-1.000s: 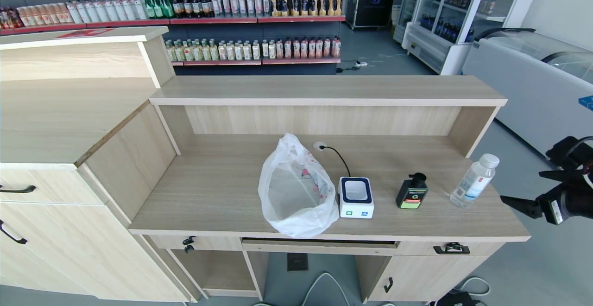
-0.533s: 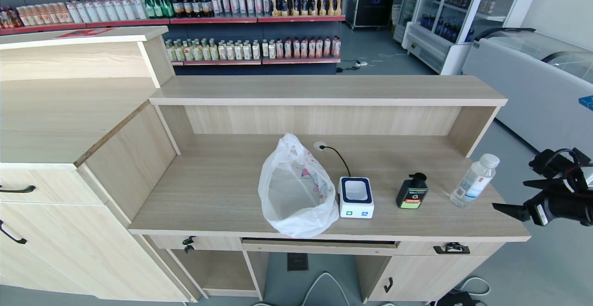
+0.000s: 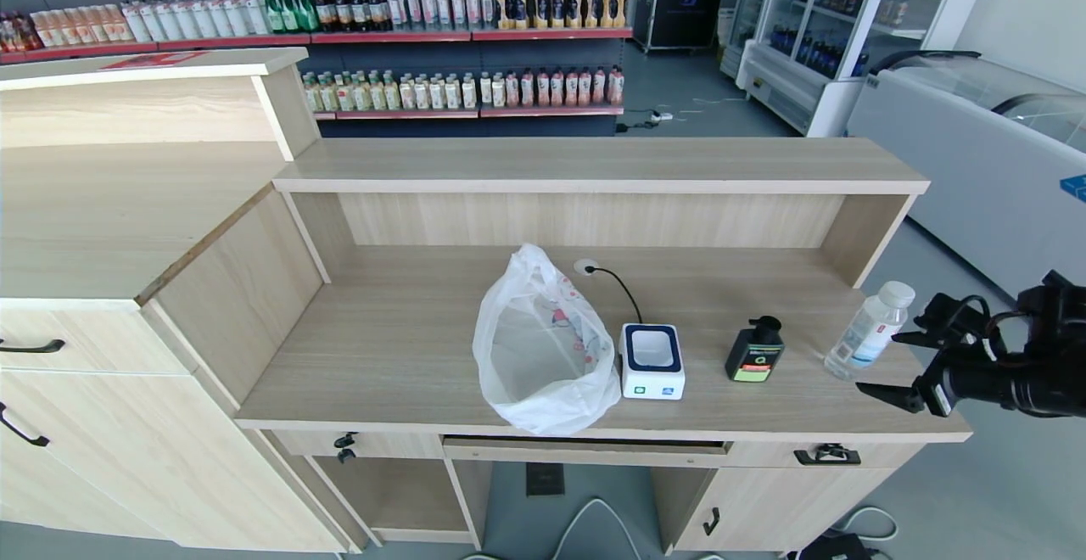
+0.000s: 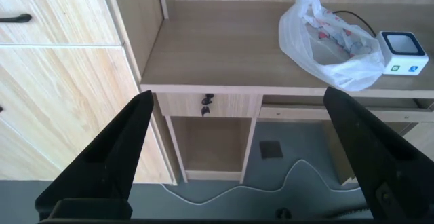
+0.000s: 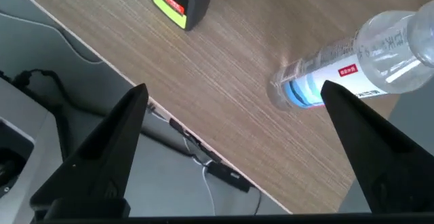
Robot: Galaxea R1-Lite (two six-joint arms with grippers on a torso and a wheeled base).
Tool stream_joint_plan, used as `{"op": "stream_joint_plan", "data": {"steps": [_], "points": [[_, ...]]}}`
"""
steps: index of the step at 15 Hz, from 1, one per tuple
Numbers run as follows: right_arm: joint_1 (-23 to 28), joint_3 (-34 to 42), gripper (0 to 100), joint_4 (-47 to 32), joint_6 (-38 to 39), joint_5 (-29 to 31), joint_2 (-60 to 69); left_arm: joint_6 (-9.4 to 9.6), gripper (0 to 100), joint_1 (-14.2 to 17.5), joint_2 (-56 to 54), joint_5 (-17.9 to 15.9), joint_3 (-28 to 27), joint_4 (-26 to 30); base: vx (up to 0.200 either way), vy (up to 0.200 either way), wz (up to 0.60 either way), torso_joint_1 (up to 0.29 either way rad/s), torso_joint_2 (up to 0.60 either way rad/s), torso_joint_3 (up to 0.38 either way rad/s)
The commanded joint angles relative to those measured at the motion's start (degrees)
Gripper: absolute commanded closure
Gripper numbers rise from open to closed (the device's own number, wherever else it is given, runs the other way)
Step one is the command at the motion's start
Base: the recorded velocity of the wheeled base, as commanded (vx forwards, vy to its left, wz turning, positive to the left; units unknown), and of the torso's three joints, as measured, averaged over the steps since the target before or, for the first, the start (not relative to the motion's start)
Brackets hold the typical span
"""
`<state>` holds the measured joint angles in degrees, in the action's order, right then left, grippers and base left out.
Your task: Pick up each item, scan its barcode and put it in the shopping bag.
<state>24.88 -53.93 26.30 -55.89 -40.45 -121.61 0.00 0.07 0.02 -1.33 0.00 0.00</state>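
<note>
Since the earlier frame my right gripper point(image 3: 878, 364) had advanced left from the frame's right edge, jaws wide, empty. The bottle point(image 3: 867, 333) stood upright at centre right, just left of it; this arm was nearer.

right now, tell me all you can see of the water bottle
The water bottle is see-through plastic with a white cap and a white label with blue and red marks. It stands upright on the right end of the counter, right of the dark pump bottle. The open right gripper sits beside it, not gripping.
</note>
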Motion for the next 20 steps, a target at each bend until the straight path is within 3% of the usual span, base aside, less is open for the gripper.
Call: {"op": "stream_joint_plan", "data": {"steps": [1, 5, 20], "points": [[-2.2, -2.9, 0, 0.1, -0.5, -1.6, -4.6, 0.00, 0, 0.0, 0.1, 0.0, 0.0, 0.0, 0.000, 0.000, 0.00, 0.000, 0.00, 0.000], [-5.5, -8.4, 0, 0.2, -1.4, -3.4, -8.6, 0.00, 0, 0.0, 0.1, 0.0, 0.0, 0.0, 0.000, 0.000, 0.00, 0.000, 0.00, 0.000], [-11.3, -17.7, 0, 0.2, -9.2, -6.2, -18.7, 0.00, 0, 0.0, 0.1, 0.0, 0.0, 0.0, 0.000, 0.000, 0.00, 0.000, 0.00, 0.000]]}}
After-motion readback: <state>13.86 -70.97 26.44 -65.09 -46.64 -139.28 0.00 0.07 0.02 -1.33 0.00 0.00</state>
